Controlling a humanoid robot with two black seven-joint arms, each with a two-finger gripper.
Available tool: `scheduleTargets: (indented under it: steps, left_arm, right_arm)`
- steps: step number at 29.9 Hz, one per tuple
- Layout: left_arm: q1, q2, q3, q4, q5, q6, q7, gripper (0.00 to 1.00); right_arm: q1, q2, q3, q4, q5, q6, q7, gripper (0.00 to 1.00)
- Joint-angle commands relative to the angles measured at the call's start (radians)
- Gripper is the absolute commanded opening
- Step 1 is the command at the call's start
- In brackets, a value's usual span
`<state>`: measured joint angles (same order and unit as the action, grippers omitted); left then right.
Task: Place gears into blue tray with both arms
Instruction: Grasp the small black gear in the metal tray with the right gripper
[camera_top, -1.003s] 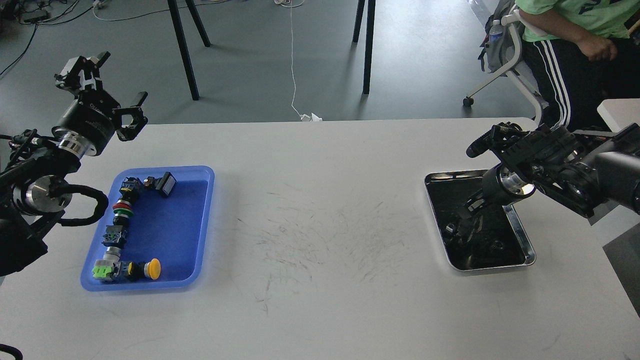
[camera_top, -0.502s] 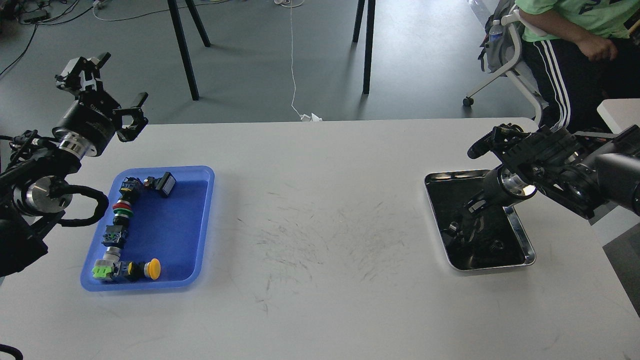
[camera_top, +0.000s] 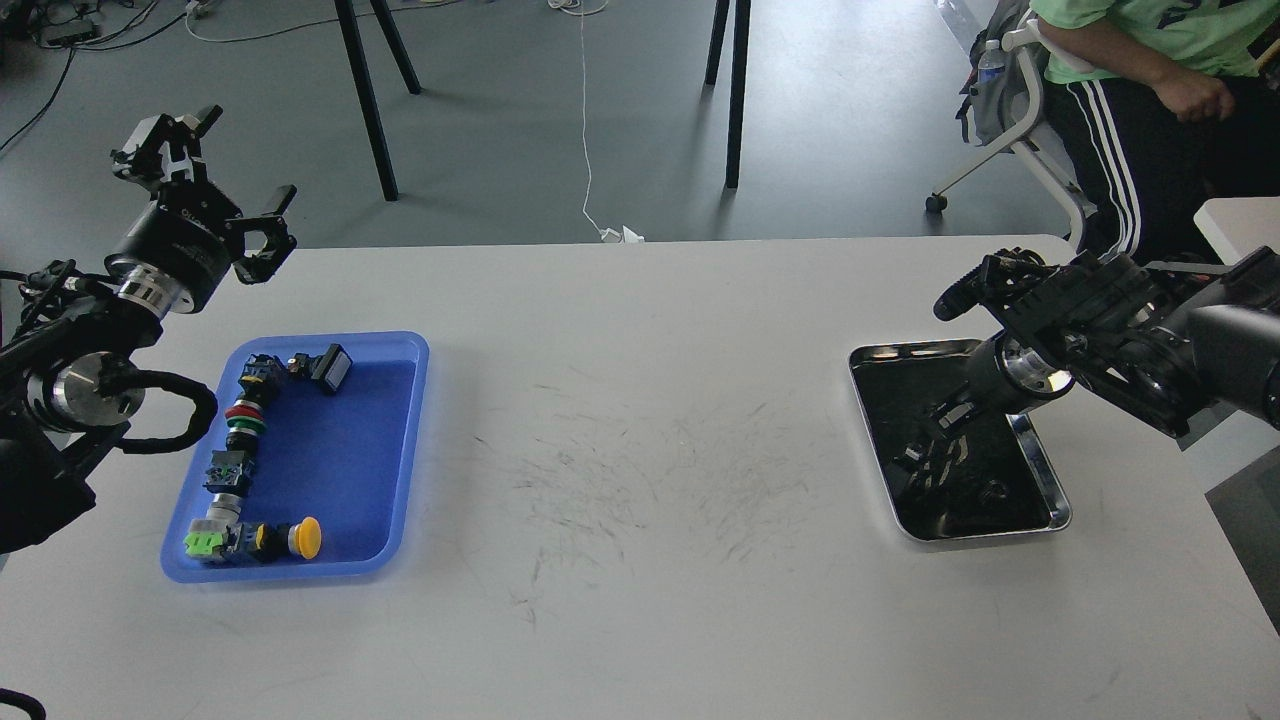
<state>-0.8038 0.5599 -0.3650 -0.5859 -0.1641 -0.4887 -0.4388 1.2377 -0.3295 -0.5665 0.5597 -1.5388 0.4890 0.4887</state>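
1. Nearest us the white tabletop (camera_top: 640, 620) is scuffed at its middle; the blue tray (camera_top: 400, 440) lies at our left, its push-button switches (camera_top: 243, 425) strung along the left wall and the near edge.
2. Well apart at our right sits the silver tray (camera_top: 1045, 495); one gear (camera_top: 994, 491) shows as a small dark disc near its close right corner; among the dark reflections we cannot pick out the second.
3. Our right hand (camera_top: 955, 297) is down in the silver tray's left middle part; we cannot tell whether its fingers are wide or narrow, since it looks dark and foreshortened.
4. Our left hand (camera_top: 215, 175) is raised beyond the blue tray's far left corner, its fingers spread wide and holding nothing.
5. We judge the right arm far nearer; that hand is already down at the tray's level, so no reach down is left.
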Motion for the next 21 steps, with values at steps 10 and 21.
scheduleTargets:
  steps: [10,21]
  left_arm:
    - [0.0,0.0,0.0,0.0,0.0,0.0,0.0,0.99]
    - [0.0,0.003,0.0,0.0,0.0,0.0,0.002,0.99]
  right_arm:
    - [0.003,0.001,0.0,0.0,0.0,-0.015,0.0,0.3]
    - [0.006,0.015,-0.001,0.0,0.0,-0.015,0.0,0.17]
